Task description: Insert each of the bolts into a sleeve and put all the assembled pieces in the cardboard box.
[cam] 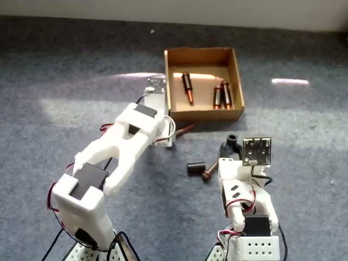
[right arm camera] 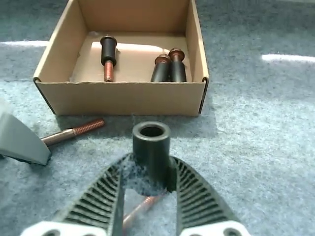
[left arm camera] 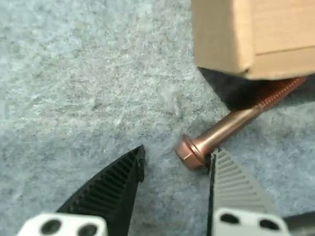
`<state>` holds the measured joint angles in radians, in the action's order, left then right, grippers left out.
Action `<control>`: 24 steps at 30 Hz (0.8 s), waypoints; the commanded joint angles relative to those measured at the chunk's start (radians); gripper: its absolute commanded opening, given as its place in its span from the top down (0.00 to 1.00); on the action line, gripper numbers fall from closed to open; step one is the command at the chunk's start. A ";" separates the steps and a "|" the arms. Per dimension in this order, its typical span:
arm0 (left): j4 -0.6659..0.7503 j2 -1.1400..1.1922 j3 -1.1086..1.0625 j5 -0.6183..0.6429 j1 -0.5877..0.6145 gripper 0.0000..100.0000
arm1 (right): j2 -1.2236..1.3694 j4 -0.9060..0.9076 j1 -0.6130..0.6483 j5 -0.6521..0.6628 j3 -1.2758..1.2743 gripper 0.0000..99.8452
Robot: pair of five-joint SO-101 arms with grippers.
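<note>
Left fingers (left arm camera: 113, 187) spread beside a bolt (left arm camera: 226, 130); right fingers (right arm camera: 197, 196) apparently clamp an upright sleeve (right arm camera: 151, 147).

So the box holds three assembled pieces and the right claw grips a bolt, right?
Not a bolt: the right claw grips a black sleeve, held upright, as the right wrist view shows. The cardboard box does hold three assembled pieces.
</note>
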<state>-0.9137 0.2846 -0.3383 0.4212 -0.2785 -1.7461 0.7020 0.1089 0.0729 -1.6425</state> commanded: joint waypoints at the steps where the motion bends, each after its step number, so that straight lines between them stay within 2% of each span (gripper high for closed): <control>1: -0.005 0.012 0.047 0.009 0.053 0.78 | -0.018 -0.030 0.015 0.011 0.004 0.99; 6: -0.006 0.010 0.044 0.000 0.099 0.78 | -0.018 -0.030 0.015 0.012 0.004 0.99; 11: 0.000 0.010 0.050 -0.143 0.153 0.88 | -0.019 -0.030 0.015 0.012 0.004 0.99; 18: 0.002 0.018 0.051 -0.152 0.125 0.95 | -0.019 -0.030 0.015 0.012 0.004 0.99; 24: -0.003 0.008 0.077 -0.153 0.185 0.95 | -0.019 -0.030 0.015 0.012 0.004 0.99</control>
<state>-0.9076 0.3015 -0.3168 0.2785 -0.1603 -1.7461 0.7020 0.1089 0.0729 -1.6425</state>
